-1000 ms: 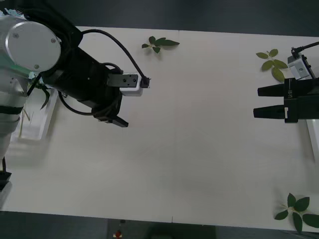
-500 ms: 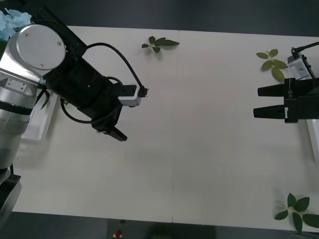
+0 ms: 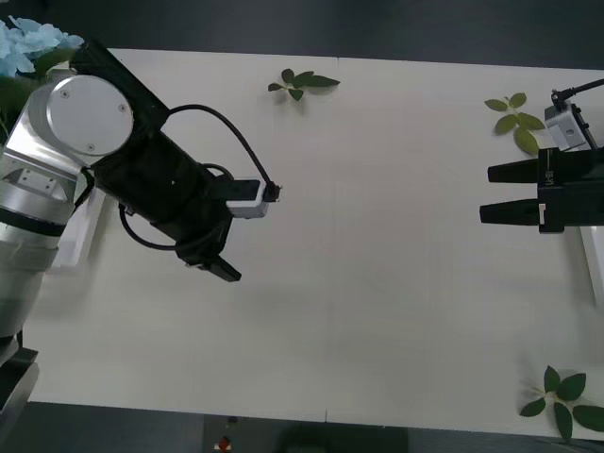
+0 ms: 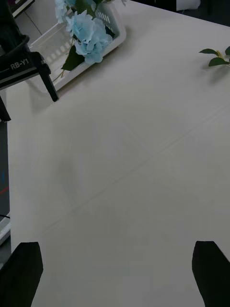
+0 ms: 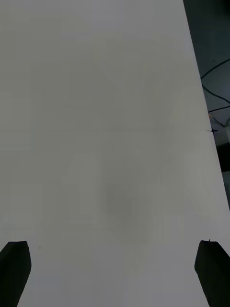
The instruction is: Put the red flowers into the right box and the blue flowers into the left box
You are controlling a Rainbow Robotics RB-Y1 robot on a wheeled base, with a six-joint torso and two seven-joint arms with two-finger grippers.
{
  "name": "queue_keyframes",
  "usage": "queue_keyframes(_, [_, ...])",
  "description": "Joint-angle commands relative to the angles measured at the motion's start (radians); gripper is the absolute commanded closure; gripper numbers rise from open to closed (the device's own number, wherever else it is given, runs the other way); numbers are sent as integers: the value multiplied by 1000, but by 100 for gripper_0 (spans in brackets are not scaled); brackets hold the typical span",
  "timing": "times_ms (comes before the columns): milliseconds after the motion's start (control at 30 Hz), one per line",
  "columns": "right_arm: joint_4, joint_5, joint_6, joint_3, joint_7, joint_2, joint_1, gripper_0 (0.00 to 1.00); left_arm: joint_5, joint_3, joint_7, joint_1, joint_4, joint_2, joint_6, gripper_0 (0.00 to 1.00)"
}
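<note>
Front view: the pale bench (image 3: 377, 283) runs wide and bare through its middle, with a dark floor strip along its far and near edges. The left claw (image 3: 219, 257) hangs over the bench's left part, well in from the near edge, its black fingers spread; in the left wrist view the two fingertips (image 5: 14, 268) sit at the corners with plain bench (image 5: 105, 144) between them and the bench edge running down one side against dark floor and cables. The right claw (image 3: 495, 193) is held at the right side, pointing inward, its two fingers apart with a gap between them; the right wrist view has its fingertips (image 4: 211, 268) wide at the corners over open bench (image 4: 124, 182). The blue flowers (image 3: 28, 45) lie at the far left corner, partly behind the left arm; the right wrist view shows them (image 4: 91, 33) inside the left box (image 4: 103, 43), whose latticed wall sits at the bench's far-left edge, with the left claw's fingers (image 4: 48, 86) just beside it. A white edge of the right box (image 3: 593, 264) shows at the right margin, behind the right claw. Loose leaf sprigs (image 3: 302, 82) lie near the far edge, with others at the far right (image 3: 517, 118) and near right corner (image 3: 564, 401).
</note>
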Motion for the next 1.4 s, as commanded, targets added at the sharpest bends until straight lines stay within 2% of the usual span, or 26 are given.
queue_keyframes(33, [-7,-5,3,-4,-12,-2,-17,9,1,5,-30,78,-100,21,-59,0])
queue_keyframes(300, [-7,-5,3,-4,-12,-2,-17,9,-22,35,-30,134,-142,23,-76,0])
queue_keyframes(433, [-7,-5,3,-4,-12,-2,-17,9,-12,39,-30,171,-157,24,-128,0])
queue_keyframes(667, [-7,-5,3,-4,-12,-2,-17,9,-6,79,-30,170,-157,31,-134,0])
queue_keyframes(900, [-7,-5,3,-4,-12,-2,-17,9,-7,160,-30,160,-159,32,-71,0])
queue_keyframes(1400, [-7,-5,3,-4,-12,-2,-17,9,34,197,-30,176,-157,32,-86,0])
